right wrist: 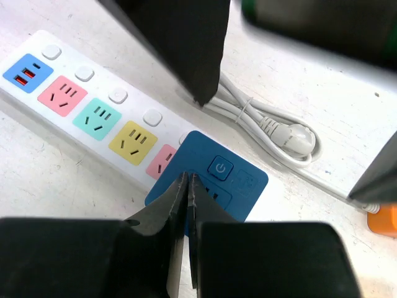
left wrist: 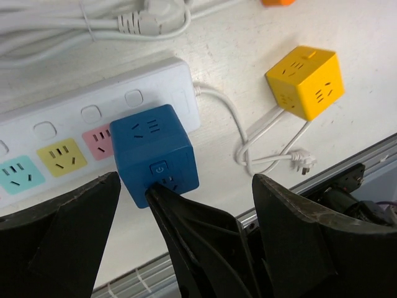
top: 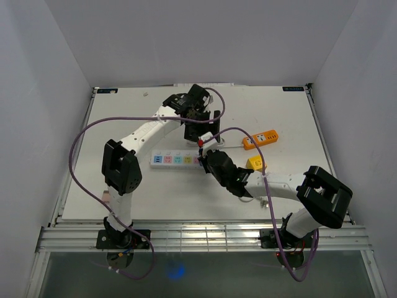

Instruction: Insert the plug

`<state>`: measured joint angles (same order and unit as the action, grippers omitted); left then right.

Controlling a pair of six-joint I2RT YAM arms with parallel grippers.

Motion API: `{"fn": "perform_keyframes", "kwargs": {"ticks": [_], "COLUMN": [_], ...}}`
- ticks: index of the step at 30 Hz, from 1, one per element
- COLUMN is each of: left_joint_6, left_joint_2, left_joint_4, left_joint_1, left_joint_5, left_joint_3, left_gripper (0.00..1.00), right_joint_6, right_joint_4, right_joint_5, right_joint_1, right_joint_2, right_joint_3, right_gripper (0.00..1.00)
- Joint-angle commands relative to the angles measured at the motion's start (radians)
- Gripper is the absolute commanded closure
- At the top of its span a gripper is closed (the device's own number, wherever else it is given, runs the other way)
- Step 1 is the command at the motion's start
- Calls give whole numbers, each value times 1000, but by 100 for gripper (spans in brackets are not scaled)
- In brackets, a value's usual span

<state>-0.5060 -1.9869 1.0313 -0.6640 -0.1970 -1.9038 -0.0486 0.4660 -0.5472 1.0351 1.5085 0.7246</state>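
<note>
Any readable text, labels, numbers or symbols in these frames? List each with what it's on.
No words or numbers are legible.
Power symbol, a sign rather than text: on the button of the blue cube.
Second mark beside that button: too blurred to read.
Two stickers at the far corners of the table: too small to read.

Left tool (top: 203,140), right tool (top: 206,161) by power strip (top: 169,159)
</note>
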Motion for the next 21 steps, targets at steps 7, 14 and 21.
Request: {"fn": "perform_keyframes", "kwargs": {"ticks": [7,14,21], "left_joint_6": [-69,-103,-186], "left_joint_2": [426,651,734], "left_joint_4": [-301,-580,-960], "left_joint_1": [223,279,284], "left_joint_5": [-16,-94,-114], "left_joint_3": [323,754,1080], "left_gripper": [2,2,2], "right_joint_6": [-34,-59,-114], "right_joint_4": [-69,-67,-66], "right_joint_5": [21,67,173], "right_joint_1": [-32,-61,-134], "right_joint_2": [6,1,-13], "right_joint_3": [1,-1,-24], "right_gripper": [92,92,92]}}
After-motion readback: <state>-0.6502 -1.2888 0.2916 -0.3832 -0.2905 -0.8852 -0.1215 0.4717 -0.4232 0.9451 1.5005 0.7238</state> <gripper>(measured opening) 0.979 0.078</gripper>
